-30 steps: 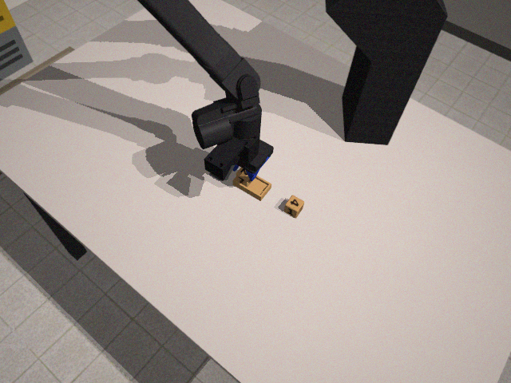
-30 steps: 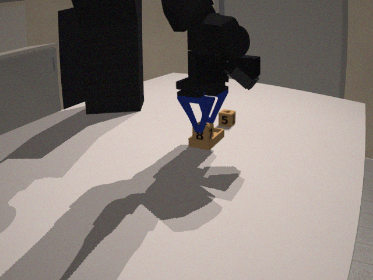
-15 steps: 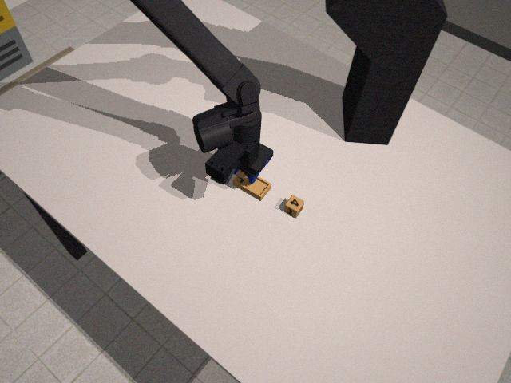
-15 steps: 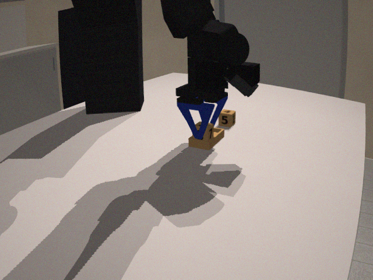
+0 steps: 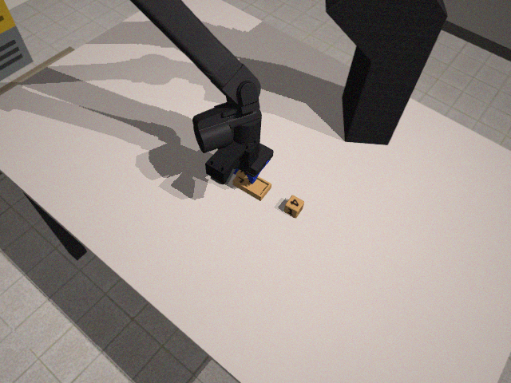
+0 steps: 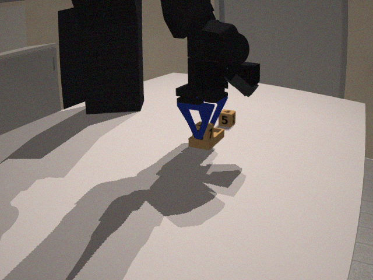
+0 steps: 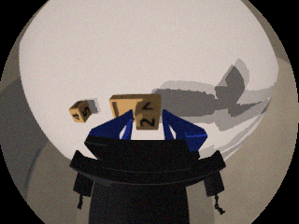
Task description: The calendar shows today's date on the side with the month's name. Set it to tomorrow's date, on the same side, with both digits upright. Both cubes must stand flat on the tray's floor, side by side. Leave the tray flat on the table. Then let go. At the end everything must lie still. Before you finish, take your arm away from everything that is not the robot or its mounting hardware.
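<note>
The black gripper (image 5: 246,177) (image 6: 205,131) (image 7: 148,112) has its blue fingers apart, around a tan wooden number cube (image 5: 240,177) (image 6: 208,132) (image 7: 149,116) in the tan wooden tray (image 5: 250,191) (image 6: 199,143) (image 7: 122,97).

Compared with the view of a second ago, the gripper (image 5: 244,176) (image 6: 206,130) (image 7: 148,112) is found slightly lower over the tray (image 5: 261,196) (image 6: 199,143) (image 7: 122,96). In the exterior view, the "8" on the end face of the cube (image 5: 240,177) (image 6: 208,131) (image 7: 149,117) in the tray, previously seen below the near fingertip (image 6: 199,135), is now covered by it. The shadow (image 6: 183,192) of the wrist is displaced slightly to the right in that view. Any slight movement of the partly hidden cube cannot be confirmed.
</note>
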Tool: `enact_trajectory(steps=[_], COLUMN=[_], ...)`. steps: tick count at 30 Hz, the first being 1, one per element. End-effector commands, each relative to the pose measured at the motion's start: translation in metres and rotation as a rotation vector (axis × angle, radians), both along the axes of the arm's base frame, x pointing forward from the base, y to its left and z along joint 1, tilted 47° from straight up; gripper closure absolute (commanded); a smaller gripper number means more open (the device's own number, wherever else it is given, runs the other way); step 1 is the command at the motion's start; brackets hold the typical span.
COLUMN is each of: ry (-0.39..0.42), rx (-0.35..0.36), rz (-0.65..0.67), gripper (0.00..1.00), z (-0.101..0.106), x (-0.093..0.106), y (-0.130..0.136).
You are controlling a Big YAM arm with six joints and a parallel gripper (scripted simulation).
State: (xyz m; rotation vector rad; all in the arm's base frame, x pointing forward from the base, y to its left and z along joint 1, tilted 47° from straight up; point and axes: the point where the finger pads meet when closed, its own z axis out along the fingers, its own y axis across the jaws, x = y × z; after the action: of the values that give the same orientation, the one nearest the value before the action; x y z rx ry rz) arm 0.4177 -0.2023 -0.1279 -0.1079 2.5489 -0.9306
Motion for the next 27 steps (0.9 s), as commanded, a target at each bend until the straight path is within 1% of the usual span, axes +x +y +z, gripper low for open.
enact_trajectory(steps=[1,18,19,27], ry=[0.001,0.001,0.001,0.001], rx=[-0.005,-0.005,-0.005,-0.006], rz=[0.003,0.003,0.003,0.002], gripper=[0.53,0.53,0.73,0.73], z=[-0.0023,-0.0023,-0.0023,-0.0022], x=[0.0006,0.0006,0.0006,0.0006], y=[-0.0042,-0.0042,-0.0042,-0.0043])
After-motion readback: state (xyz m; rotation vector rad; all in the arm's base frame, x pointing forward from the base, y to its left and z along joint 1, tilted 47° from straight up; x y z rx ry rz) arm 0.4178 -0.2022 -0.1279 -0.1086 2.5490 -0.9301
